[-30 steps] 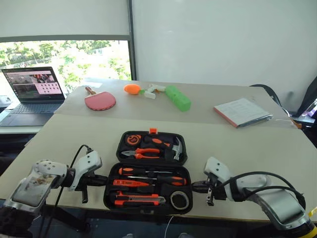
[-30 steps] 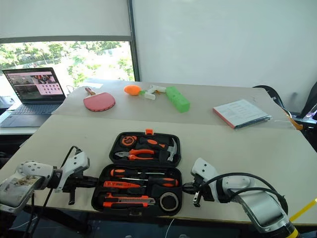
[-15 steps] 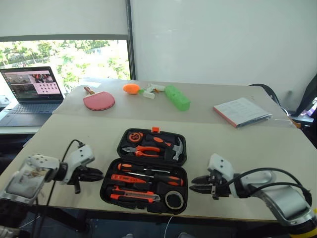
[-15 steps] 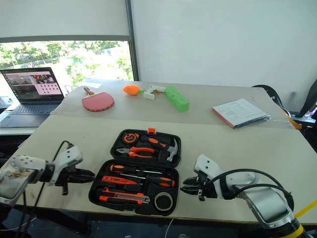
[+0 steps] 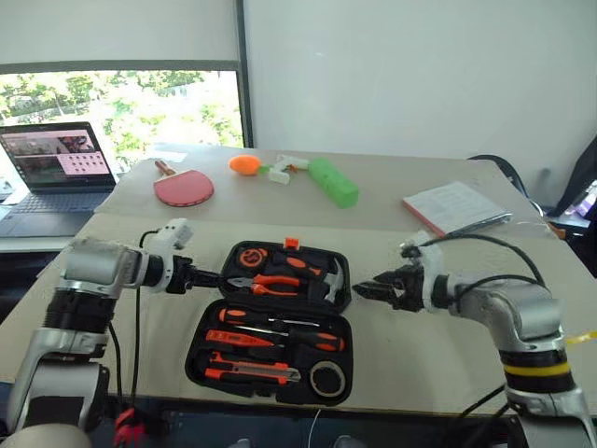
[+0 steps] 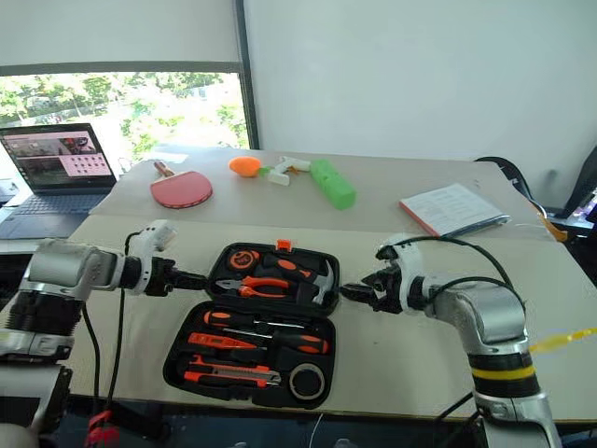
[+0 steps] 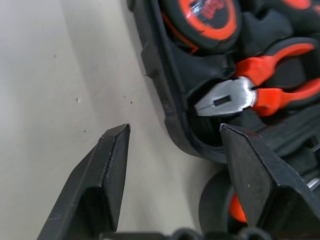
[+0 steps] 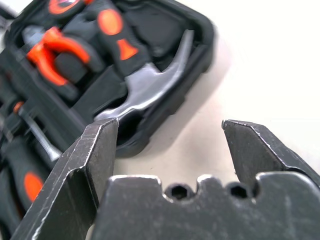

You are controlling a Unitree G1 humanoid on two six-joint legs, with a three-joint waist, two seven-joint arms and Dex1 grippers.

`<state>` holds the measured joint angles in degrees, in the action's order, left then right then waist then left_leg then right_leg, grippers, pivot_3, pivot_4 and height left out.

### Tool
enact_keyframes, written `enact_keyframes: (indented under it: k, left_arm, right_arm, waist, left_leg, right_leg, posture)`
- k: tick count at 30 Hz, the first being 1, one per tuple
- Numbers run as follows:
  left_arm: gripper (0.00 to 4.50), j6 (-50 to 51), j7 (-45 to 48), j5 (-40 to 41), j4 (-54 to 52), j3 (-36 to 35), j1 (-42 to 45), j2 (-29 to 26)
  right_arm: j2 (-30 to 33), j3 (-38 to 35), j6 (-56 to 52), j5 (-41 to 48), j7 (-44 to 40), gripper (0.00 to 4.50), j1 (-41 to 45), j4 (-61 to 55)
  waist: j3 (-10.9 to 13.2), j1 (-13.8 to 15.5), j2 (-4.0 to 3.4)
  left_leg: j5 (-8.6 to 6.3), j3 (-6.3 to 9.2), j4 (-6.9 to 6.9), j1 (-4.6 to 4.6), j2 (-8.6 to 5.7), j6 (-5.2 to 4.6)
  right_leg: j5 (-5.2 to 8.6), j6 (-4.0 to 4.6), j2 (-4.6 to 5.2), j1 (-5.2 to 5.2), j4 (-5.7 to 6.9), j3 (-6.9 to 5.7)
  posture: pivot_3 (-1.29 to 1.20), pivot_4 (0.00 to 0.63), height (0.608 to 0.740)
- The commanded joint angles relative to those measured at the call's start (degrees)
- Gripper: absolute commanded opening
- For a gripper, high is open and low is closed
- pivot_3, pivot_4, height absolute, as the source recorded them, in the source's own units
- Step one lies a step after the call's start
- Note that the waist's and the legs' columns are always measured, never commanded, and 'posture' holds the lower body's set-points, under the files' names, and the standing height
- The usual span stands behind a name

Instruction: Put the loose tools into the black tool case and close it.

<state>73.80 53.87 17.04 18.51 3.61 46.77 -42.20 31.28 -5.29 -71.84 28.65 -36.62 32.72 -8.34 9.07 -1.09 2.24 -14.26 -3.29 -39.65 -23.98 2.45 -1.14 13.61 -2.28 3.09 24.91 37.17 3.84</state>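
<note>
The black tool case lies open on the table, tools seated in its recesses. Its far half sits between the left gripper and right gripper, both released and empty, probably placed to fold it shut.

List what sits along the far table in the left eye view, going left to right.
Laptop → red paddle → orange ball → small white item → green block → notebook.
</note>
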Motion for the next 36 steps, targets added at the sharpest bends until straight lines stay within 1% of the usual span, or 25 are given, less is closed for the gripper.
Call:
enact_keyframes:
  k: [1,3,4,5,6,7,8,13,20,25,27,28,29,30,32,33,36]
  left_arm:
    - [3.08,-1.3,-2.8,-0.5,1.4,-0.2,1.9,0.5]
    - [3.08,-2.3,-3.3,-0.3,1.8,-0.3,2.1,0.9]
    - [2.82,-2.6,-3.4,-0.1,2.0,-0.5,2.1,1.0]
    - [2.56,-2.9,-3.3,0.2,2.1,-0.6,2.1,1.1]
    - [2.31,-3.1,-3.1,0.5,2.3,-0.7,2.3,1.1]
    - [2.11,-3.2,-3.0,0.8,2.4,-0.7,2.4,1.2]
    - [1.57,-3.5,-2.7,1.1,2.5,-0.5,2.5,1.0]
    - [1.57,-3.7,-2.5,2.0,3.2,-1.3,3.2,1.2]
    - [1.57,-4.0,-1.5,2.4,4.9,-1.5,3.8,-0.5]
    - [1.57,-4.9,-1.8,2.4,6.7,-1.0,4.1,0.6]
    - [1.52,-4.9,-1.8,2.7,6.6,-0.9,4.0,1.1]
    - [1.52,-4.9,-1.9,2.8,6.7,-1.0,4.0,1.4]
    - [1.52,-5.0,-2.0,2.9,6.8,-1.0,4.0,1.7]
    - [1.02,-5.2,-1.9,2.9,6.9,-0.9,3.9,1.8]
    - [0.43,-5.4,-1.9,3.1,7.0,-0.9,3.9,1.9]
    - [0.1,-5.4,-1.8,3.1,7.1,-1.0,3.9,1.9]
    - [0.1,-5.6,-1.7,3.4,7.5,-1.2,4.0,1.9]
  right_arm:
    - [-1.2,-1.4,-2.5,1.5,2.1,3.87,1.9,0.1]
    - [-2.0,-1.4,-3.0,1.6,2.9,3.87,2.1,0.6]
    - [-2.2,-1.3,-3.0,1.7,3.2,3.36,2.2,0.8]
    - [-2.4,-1.1,-3.0,1.7,3.4,3.25,2.2,0.8]
    - [-2.5,-0.9,-3.0,1.7,3.6,2.88,2.3,1.0]
    - [-2.6,-0.8,-3.0,1.7,3.7,2.65,2.3,1.1]
    - [-2.7,-0.6,-3.0,1.7,3.9,2.14,2.5,1.3]
    - [-4.2,-0.4,-4.5,2.7,4.6,2.14,3.3,1.5]
    - [-5.9,-0.5,-6.3,3.7,5.5,2.14,4.4,1.3]
    - [-6.4,0.9,-5.6,3.1,5.6,2.14,4.4,2.8]
    - [-6.4,1.2,-5.3,3.0,5.6,1.62,4.2,3.1]
    - [-6.4,1.3,-5.3,3.1,5.5,1.43,4.2,3.2]
    - [-6.4,1.3,-5.2,3.2,5.5,1.11,4.2,3.3]
    - [-6.3,1.4,-5.2,3.3,5.4,0.73,4.3,3.4]
    - [-6.2,1.5,-5.0,3.3,5.2,0.11,4.3,3.5]
    - [-6.1,1.5,-4.8,3.3,5.1,0.0,4.3,3.6]
    - [-6.1,1.5,-4.0,3.4,4.7,0.0,4.3,3.7]
  waist:
    - [0.0,0.1,0.0]
    - [0.0,0.1,-0.01]
    - [0.0,0.2,-0.01]
    - [0.0,0.2,-0.01]
    - [0.0,0.2,-0.01]
    - [0.0,0.2,-0.01]
    - [0.0,0.2,-0.01]
    - [0.0,0.1,-0.02]
    - [0.0,0.1,-0.02]
    - [0.0,0.1,-0.02]
    - [0.0,0.0,-0.02]
    - [0.0,0.0,-0.02]
    - [0.0,0.0,-0.01]
    - [0.0,0.0,-0.02]
    - [0.0,-0.2,-0.02]
    - [0.0,-0.2,-0.06]
    - [0.0,-0.2,-0.07]
  left_leg:
    - [0.0,0.0,-0.03,-0.17,0.0,0.01]
    - [0.01,-0.01,-0.06,-0.25,-0.05,0.02]
    - [0.01,-0.02,-0.06,-0.25,-0.08,0.02]
    - [0.03,-0.02,-0.07,-0.25,-0.09,0.05]
    - [0.04,-0.02,-0.09,-0.25,-0.09,0.06]
    - [0.07,-0.02,-0.09,-0.23,-0.1,0.11]
    - [0.09,-0.01,-0.1,-0.22,-0.1,0.13]
    - [0.21,0.0,-0.1,-0.19,-0.09,0.15]
    - [0.21,0.01,-0.07,-0.32,-0.09,0.15]
    - [0.21,0.0,-0.06,-0.31,-0.09,0.15]
    - [0.21,0.0,-0.06,-0.31,-0.09,0.15]
    - [0.21,0.0,-0.06,-0.31,-0.09,0.15]
    - [0.21,0.0,-0.06,-0.3,-0.08,0.15]
    - [0.21,0.0,-0.06,-0.31,-0.08,0.15]
    - [0.21,0.0,-0.06,-0.27,-0.07,0.15]
    - [0.21,0.0,-0.06,-0.26,-0.07,0.15]
    - [0.22,0.01,-0.07,-0.21,-0.07,0.16]
  right_leg:
    - [-0.01,0.01,0.0,0.14,0.03,0.0]
    - [-0.02,0.0,0.06,0.22,0.06,0.0]
    - [-0.03,-0.01,0.09,0.22,0.06,0.0]
    - [-0.05,-0.03,0.1,0.22,0.06,0.0]
    - [-0.08,-0.04,0.1,0.21,0.07,0.0]
    - [-0.12,-0.04,0.11,0.19,0.07,0.0]
    - [-0.17,-0.03,0.1,0.17,0.07,0.0]
    - [-0.27,-0.01,0.06,0.16,0.08,0.0]
    - [-0.26,-0.02,0.07,0.24,0.01,0.0]
    - [-0.26,-0.02,0.07,0.24,-0.01,-0.01]
    - [-0.26,-0.02,0.07,0.24,0.0,-0.01]
    - [-0.26,-0.02,0.07,0.24,0.01,-0.01]
    - [-0.26,-0.02,0.07,0.24,0.02,0.0]
    - [-0.26,-0.02,0.07,0.24,0.01,-0.01]
    - [-0.26,-0.02,0.06,0.22,0.01,0.0]
    - [-0.27,-0.02,0.06,0.21,0.01,0.0]
    - [-0.27,-0.01,0.05,0.18,0.07,0.0]
  posture:
    - [0.0,0.15,0.738]
    - [0.0,0.15,0.738]
    - [0.0,0.15,0.738]
    - [0.0,0.15,0.738]
    - [0.0,0.15,0.738]
    - [0.0,0.15,0.738]
    - [0.0,0.15,0.738]
    - [0.0,0.15,0.738]
    - [0.0,0.15,0.738]
    - [0.0,0.15,0.738]
    - [0.0,0.15,0.738]
    - [0.0,0.15,0.738]
    - [0.0,0.15,0.738]
    - [0.0,0.15,0.738]
    - [0.0,0.15,0.738]
    - [0.0,0.15,0.738]
    - [0.0,0.15,0.738]
